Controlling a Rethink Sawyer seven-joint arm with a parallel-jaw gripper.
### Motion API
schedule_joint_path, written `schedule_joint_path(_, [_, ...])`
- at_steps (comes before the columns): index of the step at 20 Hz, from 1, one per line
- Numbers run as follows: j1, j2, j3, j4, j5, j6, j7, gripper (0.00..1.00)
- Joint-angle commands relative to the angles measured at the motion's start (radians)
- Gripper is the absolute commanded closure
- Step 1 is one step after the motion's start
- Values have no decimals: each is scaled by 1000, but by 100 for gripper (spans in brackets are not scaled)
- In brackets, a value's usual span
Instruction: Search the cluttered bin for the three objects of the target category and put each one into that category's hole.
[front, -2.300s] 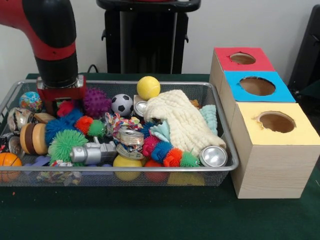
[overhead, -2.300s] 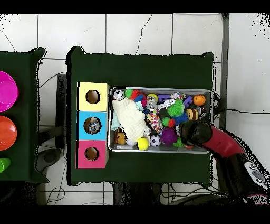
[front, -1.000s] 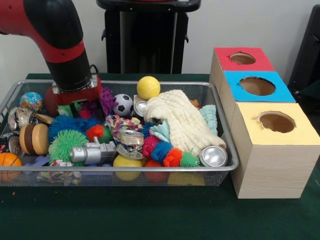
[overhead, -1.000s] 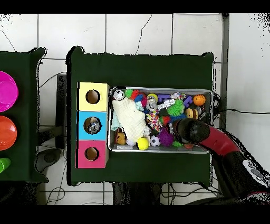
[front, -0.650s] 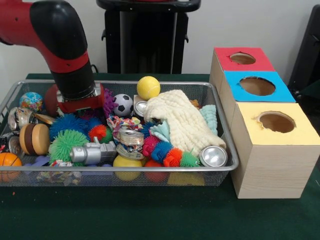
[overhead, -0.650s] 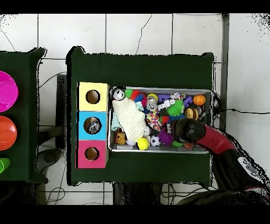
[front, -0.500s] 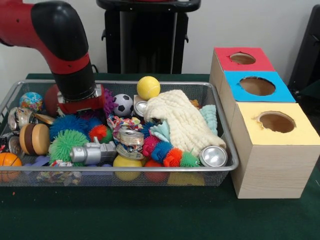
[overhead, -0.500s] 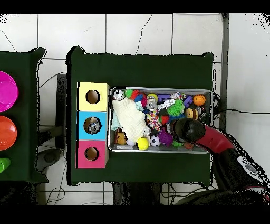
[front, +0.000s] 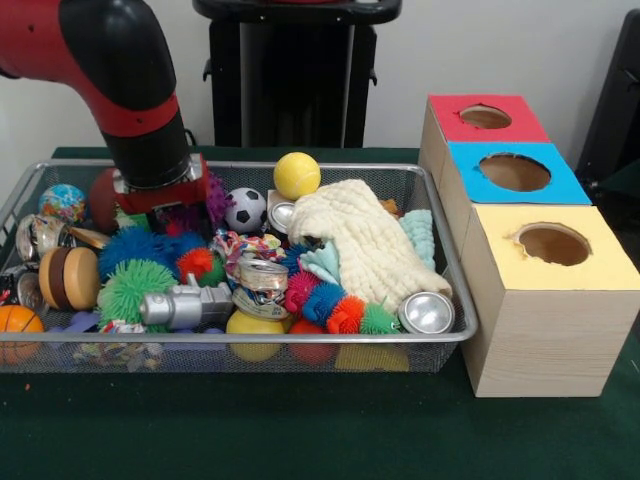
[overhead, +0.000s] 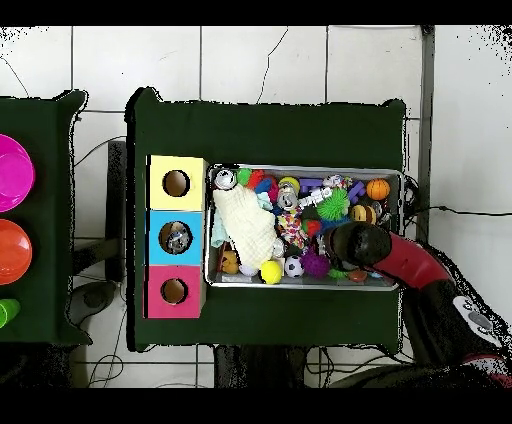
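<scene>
**Arm low over the bin's back corner, tool buried in toys**

While the red and black arm (front: 120, 80) reaches down into the wire bin (front: 440, 240) in the front view, its tool (front: 160, 205) sits among the spiky toys at the back left, and it is open, though whether it has hold of anything cannot be told. A purple spiky ball (front: 212, 198) lies just beside it, touching the soccer ball (front: 244, 209). A yellow ball (front: 297, 175) rests at the back rim. A cream knitted cloth (front: 365, 240) lies with its long axis running from the back centre down toward the front right, its lower end beside a silver can (front: 427, 312) whose round end faces the camera. A silver toy camera (front: 186, 305) lies on its side near the front, long axis left to right. Right of the bin stand three boxes in a row, red (front: 485, 118), blue (front: 515, 172) and yellow (front: 552, 244), each hole facing up.

Seen from overhead, the arm (overhead: 400, 260) enters the bin (overhead: 305, 283) from the lower right, on a green surface (overhead: 270, 130). The cloth (overhead: 245, 225) lies next to the boxes, and something sits inside the blue box's hole (overhead: 175, 238).
</scene>
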Motion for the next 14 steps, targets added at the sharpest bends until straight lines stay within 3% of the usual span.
schedule_joint_path(1, [75, -18, -33, -51, -18, 274, 71, 0])
schedule_joint_path(5, [107, 23, -69, -112, -39, 356, 84, 0])
schedule_joint_path(9, [115, -24, -67, -92, -24, 458, 63, 0])
schedule_joint_path(14, [87, 13, -34, -78, -23, 314, 62, 0])
